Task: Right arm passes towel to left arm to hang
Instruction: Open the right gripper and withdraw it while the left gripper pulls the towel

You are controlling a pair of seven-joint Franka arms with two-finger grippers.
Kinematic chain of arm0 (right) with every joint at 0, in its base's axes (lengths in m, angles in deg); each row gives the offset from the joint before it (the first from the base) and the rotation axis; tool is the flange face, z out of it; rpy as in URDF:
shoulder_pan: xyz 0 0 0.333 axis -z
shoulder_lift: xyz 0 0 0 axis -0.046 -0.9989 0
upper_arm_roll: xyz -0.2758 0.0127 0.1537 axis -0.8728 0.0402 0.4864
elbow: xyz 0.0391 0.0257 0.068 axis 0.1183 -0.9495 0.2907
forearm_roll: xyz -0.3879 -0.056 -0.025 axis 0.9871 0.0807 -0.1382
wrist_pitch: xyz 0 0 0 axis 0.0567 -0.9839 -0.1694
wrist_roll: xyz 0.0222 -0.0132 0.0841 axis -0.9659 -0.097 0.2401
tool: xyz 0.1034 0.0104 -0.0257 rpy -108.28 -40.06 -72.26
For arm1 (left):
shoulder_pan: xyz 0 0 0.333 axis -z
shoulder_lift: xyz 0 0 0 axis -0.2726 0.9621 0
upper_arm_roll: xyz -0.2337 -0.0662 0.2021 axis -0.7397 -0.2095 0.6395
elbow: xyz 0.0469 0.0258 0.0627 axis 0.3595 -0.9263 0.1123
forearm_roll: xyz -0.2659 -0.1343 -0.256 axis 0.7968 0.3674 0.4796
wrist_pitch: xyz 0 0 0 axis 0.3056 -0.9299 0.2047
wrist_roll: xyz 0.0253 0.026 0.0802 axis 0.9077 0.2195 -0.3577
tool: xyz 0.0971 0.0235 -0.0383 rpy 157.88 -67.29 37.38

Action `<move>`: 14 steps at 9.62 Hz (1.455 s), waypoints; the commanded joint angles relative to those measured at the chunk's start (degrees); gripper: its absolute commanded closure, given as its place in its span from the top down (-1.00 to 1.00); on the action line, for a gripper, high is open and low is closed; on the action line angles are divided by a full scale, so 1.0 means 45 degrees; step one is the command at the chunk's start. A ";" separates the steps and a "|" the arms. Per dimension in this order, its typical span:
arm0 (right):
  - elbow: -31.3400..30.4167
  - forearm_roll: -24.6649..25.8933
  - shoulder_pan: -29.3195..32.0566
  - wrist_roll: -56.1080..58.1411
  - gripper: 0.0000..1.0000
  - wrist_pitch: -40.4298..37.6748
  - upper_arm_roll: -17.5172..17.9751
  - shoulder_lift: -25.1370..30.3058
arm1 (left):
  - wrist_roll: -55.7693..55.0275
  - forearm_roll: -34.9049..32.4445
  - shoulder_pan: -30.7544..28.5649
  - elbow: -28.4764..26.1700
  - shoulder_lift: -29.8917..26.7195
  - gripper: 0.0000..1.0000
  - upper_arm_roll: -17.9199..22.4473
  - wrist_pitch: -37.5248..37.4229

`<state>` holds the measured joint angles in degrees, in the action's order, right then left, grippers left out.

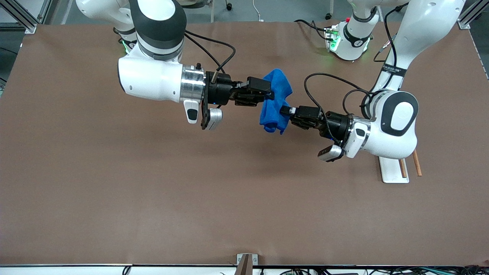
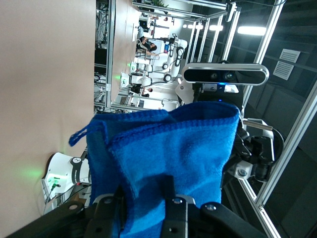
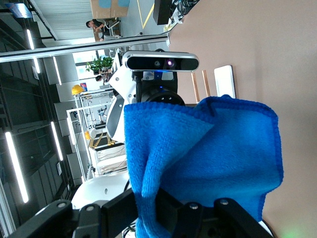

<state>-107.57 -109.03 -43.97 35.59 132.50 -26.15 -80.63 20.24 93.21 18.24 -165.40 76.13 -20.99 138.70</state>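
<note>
Both grippers meet mid-air on the towel (image 1: pixel 276 100) for the handoff: right gripper (image 1: pixel 267 95) clamped tight on it, left gripper (image 1: pixel 285 111) closing around its edge, grip not certain.

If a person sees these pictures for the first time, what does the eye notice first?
A bright blue towel hangs in the air over the middle of the brown table, caught between two grippers. The right gripper is shut on its upper part, and the left gripper meets it from the other end. A white rack base with wooden rods lies under the left arm.
</note>
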 commanded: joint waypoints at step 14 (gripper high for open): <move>-0.1817 0.4255 0.2384 0.0219 1.00 -0.0037 -0.0676 0.0791 | -0.3165 -0.5119 -0.1494 0.0209 -0.0689 -1.00 0.0181 0.1237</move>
<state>-111.33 -93.37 -35.23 35.81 132.63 -29.50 -80.45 9.67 75.67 11.73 -163.12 75.35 -20.31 140.77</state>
